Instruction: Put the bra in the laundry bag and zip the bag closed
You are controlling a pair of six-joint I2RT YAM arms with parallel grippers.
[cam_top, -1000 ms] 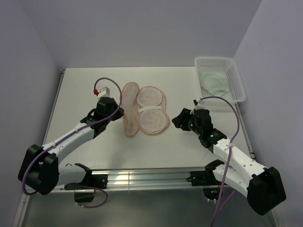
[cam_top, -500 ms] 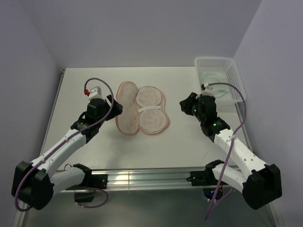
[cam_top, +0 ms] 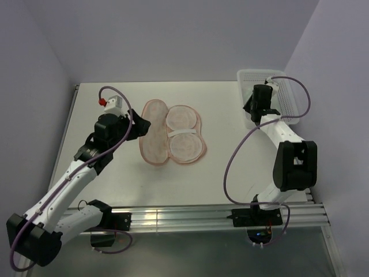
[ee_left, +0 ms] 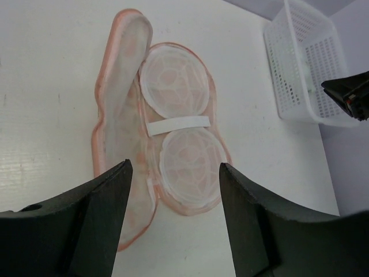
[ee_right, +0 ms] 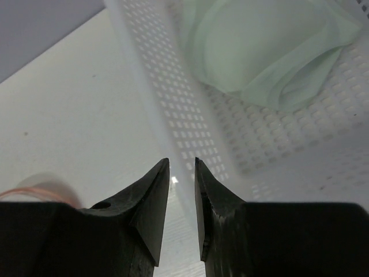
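Observation:
The laundry bag [cam_top: 173,140] lies unzipped and spread flat mid-table, its two white round mesh cups [ee_left: 176,86] facing up and the pink lid folded out to the left. My left gripper [cam_top: 140,124] hovers at the bag's left edge, open [ee_left: 173,167] and empty. The pale mint bra [ee_right: 259,46] lies crumpled in the white perforated basket [ee_right: 173,104]; in the top view my right arm mostly hides it. My right gripper [ee_right: 181,161] hangs over the basket's left wall, its jaws a narrow gap apart and holding nothing.
The basket [cam_top: 288,104] stands at the table's back right corner, close to the right wall. My right gripper's black tip [ee_left: 349,95] shows beside the basket [ee_left: 300,69] in the left wrist view. Both arm bases sit at the near edge.
My left gripper let go of the bag's lid, opened and drew back left; the lid now lies flat. My right arm swung from mid-table to the basket, its jaws narrowing.

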